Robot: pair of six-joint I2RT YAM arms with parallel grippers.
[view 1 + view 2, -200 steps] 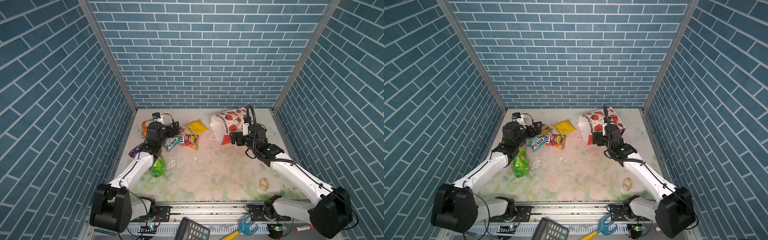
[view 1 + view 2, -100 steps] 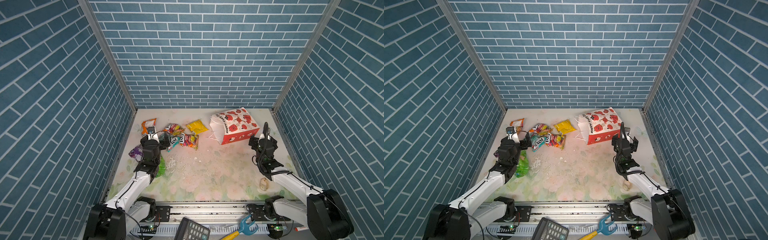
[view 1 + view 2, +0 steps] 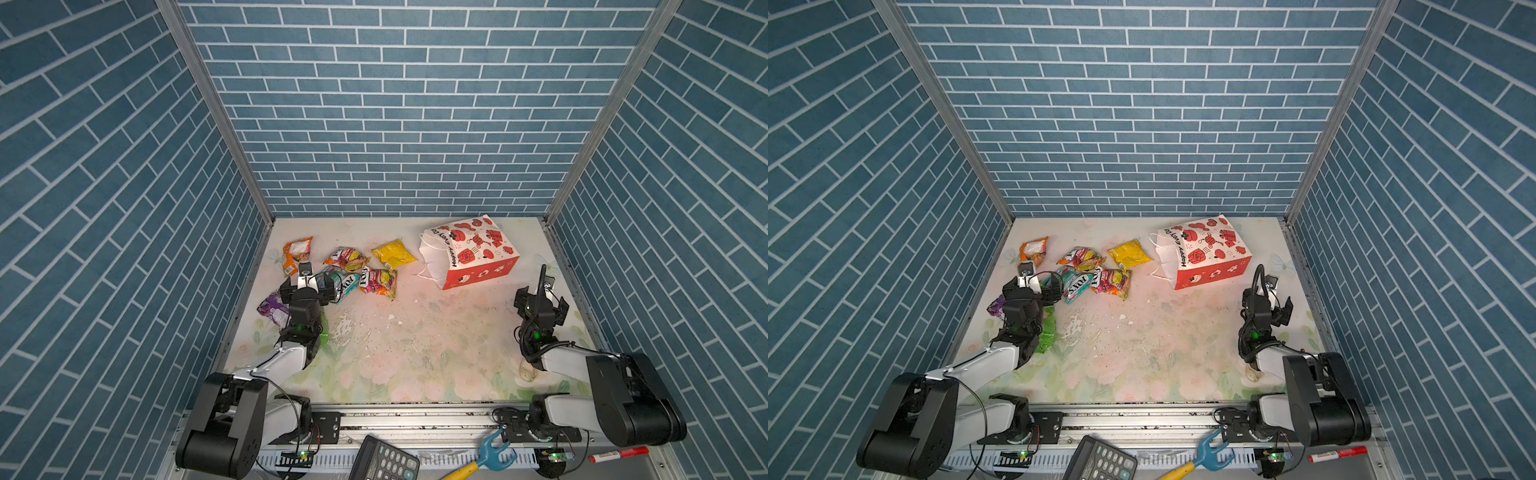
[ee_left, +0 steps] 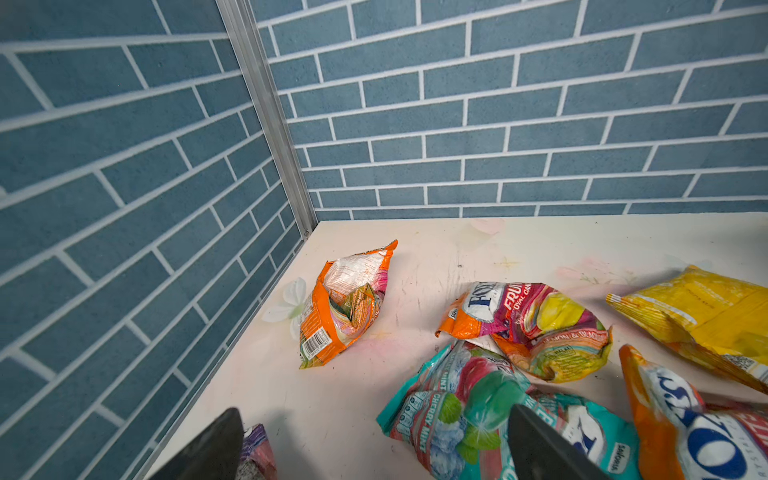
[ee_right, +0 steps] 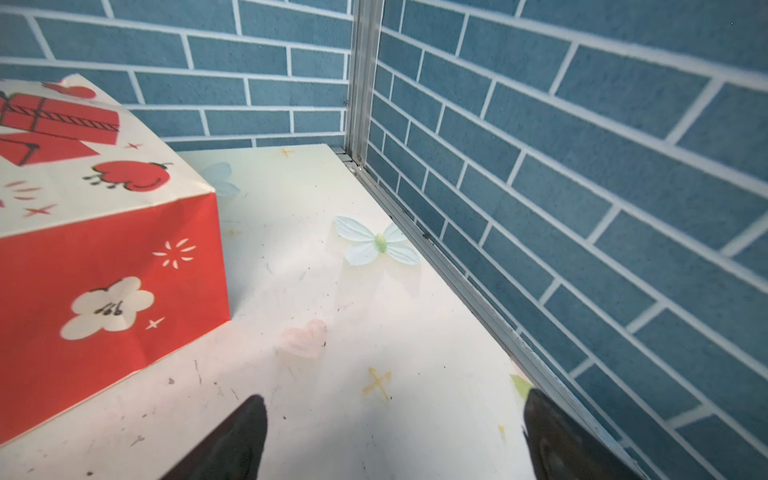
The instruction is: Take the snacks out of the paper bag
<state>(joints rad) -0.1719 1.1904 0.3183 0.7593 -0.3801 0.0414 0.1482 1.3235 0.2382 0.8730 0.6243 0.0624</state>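
My left tool (image 4: 374, 415) and right tool (image 5: 395, 399) gape empty; snacks (image 4: 536, 324) look light, crinkly, slippery, so I'd pinch a crimped edge.

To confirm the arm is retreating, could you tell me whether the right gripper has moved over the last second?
Yes. The right gripper has drawn back from the paper bag toward the front rail, nearer the right wall.

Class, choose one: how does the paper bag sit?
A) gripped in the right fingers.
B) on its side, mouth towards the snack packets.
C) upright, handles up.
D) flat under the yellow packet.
B: the paper bag lies on its side, open mouth facing the yellow packet.
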